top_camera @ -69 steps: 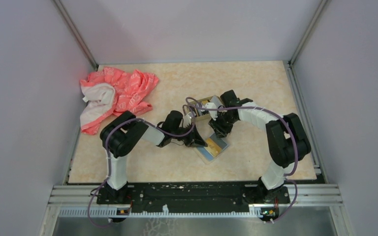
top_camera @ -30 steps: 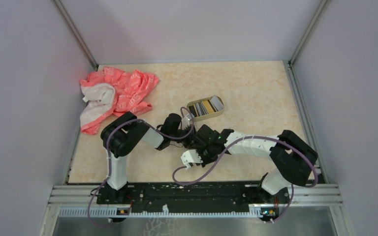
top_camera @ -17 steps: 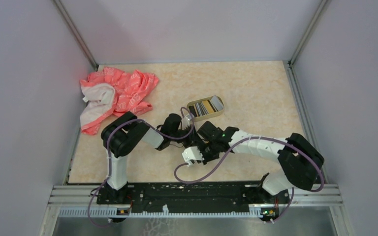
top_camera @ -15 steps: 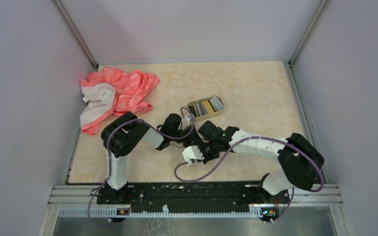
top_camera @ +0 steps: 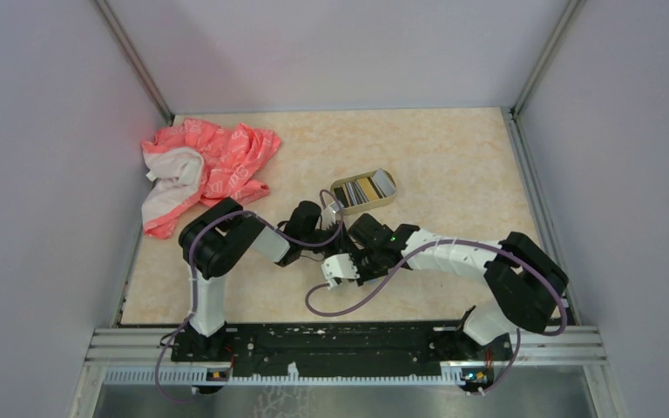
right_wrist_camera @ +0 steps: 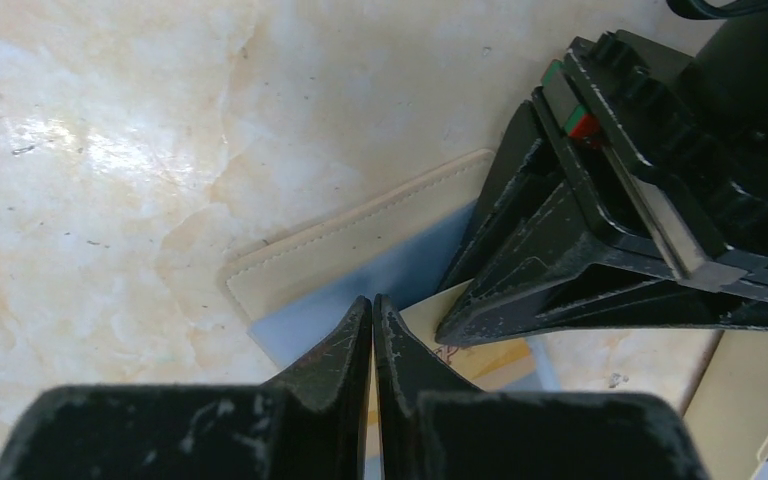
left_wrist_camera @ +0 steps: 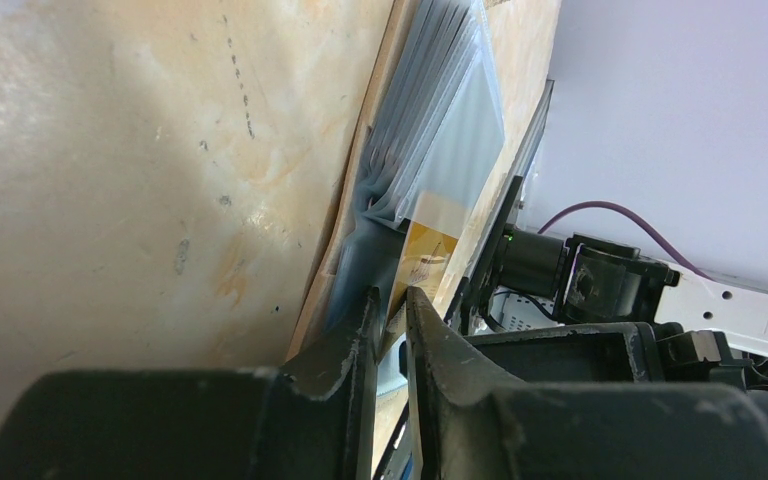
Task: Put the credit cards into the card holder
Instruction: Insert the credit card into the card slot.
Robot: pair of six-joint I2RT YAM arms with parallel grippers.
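Top external view: the box of cards sits at 12 o'clock from the left gripper [left_wrist_camera: 391, 298], which pinches the card holder. The right gripper [right_wrist_camera: 372, 302] is squeezed tight above it.

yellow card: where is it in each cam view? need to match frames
Top external: not visible.
Left wrist: yellow card at centre, just above the left hand fingertips.
Right wrist: lower centre, right of the right hand, under the left hand's tips.
Shared landmark: the left hand, in both wrist views.
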